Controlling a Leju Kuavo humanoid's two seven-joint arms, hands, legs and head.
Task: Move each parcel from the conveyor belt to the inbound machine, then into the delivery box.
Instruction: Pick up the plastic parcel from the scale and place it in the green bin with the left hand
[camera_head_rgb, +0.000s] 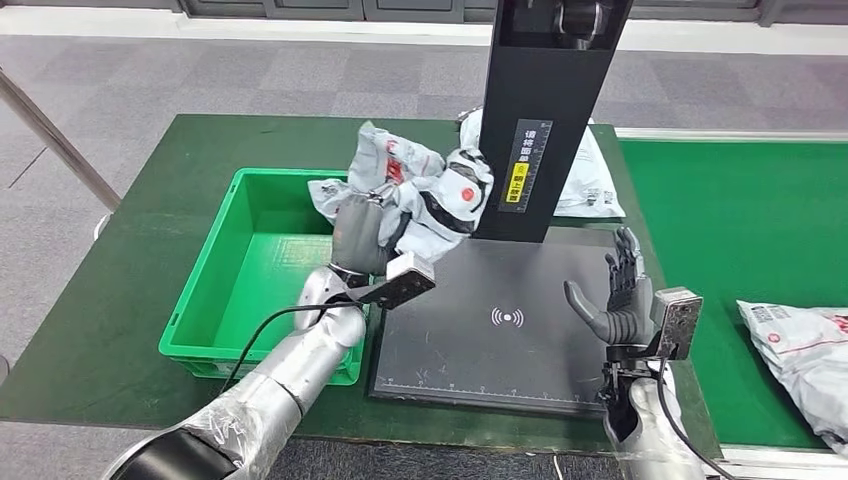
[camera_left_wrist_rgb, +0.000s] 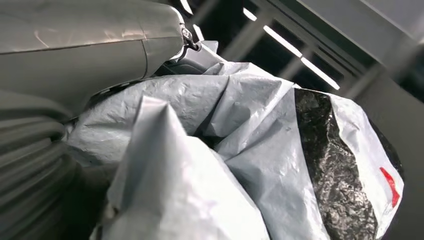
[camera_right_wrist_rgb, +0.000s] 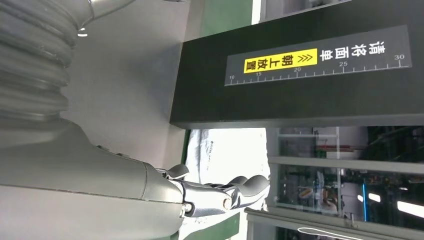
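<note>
The left hand (camera_head_rgb: 362, 235) grips a crumpled grey parcel (camera_head_rgb: 415, 190), raised over the right rim of the green delivery box (camera_head_rgb: 200, 300), beside the inbound machine (camera_head_rgb: 470, 350). The right hand (camera_head_rgb: 615, 295) hovers empty, fingers spread, above the machine's right edge.

A crumpled grey parcel (camera_head_rgb: 415, 190) hides the left hand's (camera_head_rgb: 362, 232) fingers and part of the green delivery box (camera_head_rgb: 215, 290); the scanner post (camera_head_rgb: 545, 110) masks a second parcel (camera_head_rgb: 590, 175), while a third parcel (camera_head_rgb: 800, 350) runs off-frame.
</note>
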